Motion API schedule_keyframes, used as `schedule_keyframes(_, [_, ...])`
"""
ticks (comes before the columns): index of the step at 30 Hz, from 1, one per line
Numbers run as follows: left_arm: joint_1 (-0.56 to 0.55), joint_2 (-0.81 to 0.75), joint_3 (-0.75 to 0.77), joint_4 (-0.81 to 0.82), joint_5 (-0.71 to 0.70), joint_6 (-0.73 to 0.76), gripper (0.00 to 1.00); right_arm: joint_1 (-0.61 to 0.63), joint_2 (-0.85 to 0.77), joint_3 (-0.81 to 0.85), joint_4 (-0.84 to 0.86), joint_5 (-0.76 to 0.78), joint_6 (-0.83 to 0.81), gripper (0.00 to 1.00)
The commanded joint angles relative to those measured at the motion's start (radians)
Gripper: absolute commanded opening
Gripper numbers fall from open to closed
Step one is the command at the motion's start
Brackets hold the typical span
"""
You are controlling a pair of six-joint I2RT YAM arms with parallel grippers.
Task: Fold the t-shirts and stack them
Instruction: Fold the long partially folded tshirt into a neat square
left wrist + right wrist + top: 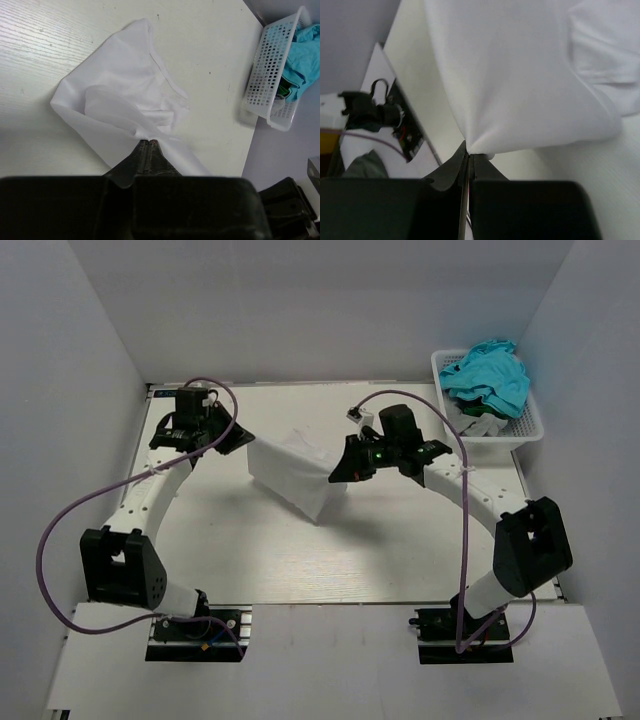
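A white t-shirt point(293, 472) hangs stretched between both grippers above the middle of the table, its lower part sagging toward the surface. My left gripper point(243, 438) is shut on the shirt's left end; in the left wrist view the closed gripper point(149, 142) pinches the cloth point(120, 100). My right gripper point(338, 475) is shut on the shirt's right end; in the right wrist view the gripper point(470, 152) bites a bunched corner of the white t-shirt point(520, 75). Turquoise t-shirts point(490, 375) lie heaped in the basket at the back right, also seen as turquoise cloth point(306, 52).
A white lattice basket point(525, 430) stands at the table's back right corner, its wall point(262, 75) in the left wrist view. White walls enclose the table on the left, back and right. Purple cables loop beside each arm.
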Motion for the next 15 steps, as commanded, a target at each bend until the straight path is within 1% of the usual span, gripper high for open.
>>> schedule_keyframes(1, [0.001, -0.072, -0.007, 0.006, -0.024, 0.007, 0.00, 0.024, -0.036, 0.030, 0.072, -0.239, -0.096, 0.00])
schedule_keyframes(2, [0.001, -0.096, -0.026, 0.006, -0.038, 0.007, 0.00, 0.031, -0.047, 0.027, 0.091, -0.265, -0.153, 0.00])
schedule_keyframes(3, [0.001, -0.120, -0.064, -0.013, -0.049, -0.002, 0.00, 0.043, -0.080, 0.008, 0.112, -0.323, -0.171, 0.00])
schedule_keyframes(4, [0.001, -0.148, -0.084, -0.034, -0.087, -0.011, 0.00, 0.052, -0.091, -0.016, 0.162, -0.403, -0.182, 0.00])
schedule_keyframes(5, [0.001, -0.206, -0.106, -0.034, -0.110, -0.011, 0.00, 0.069, -0.117, -0.030, 0.187, -0.437, -0.194, 0.00])
schedule_keyframes(6, [0.001, -0.234, -0.149, -0.050, -0.128, -0.011, 0.00, 0.087, -0.139, -0.071, 0.286, -0.486, -0.196, 0.00])
schedule_keyframes(7, [0.010, -0.260, -0.167, -0.068, -0.156, -0.025, 0.00, 0.095, -0.148, -0.076, 0.302, -0.505, -0.201, 0.00])
schedule_keyframes(8, [0.010, -0.281, -0.183, -0.068, -0.156, -0.025, 0.00, 0.122, -0.148, -0.081, 0.310, -0.508, -0.210, 0.00])
schedule_keyframes(10, [0.019, -0.338, -0.222, -0.091, -0.206, -0.036, 0.00, 0.141, -0.125, -0.081, 0.284, -0.513, -0.243, 0.00])
schedule_keyframes(11, [0.019, -0.352, -0.247, -0.100, -0.207, -0.048, 0.00, 0.165, -0.114, -0.082, 0.272, -0.511, -0.251, 0.00])
schedule_keyframes(15, [0.019, -0.392, -0.304, -0.128, -0.207, -0.082, 0.00, 0.199, -0.053, -0.084, 0.230, -0.496, -0.280, 0.00])
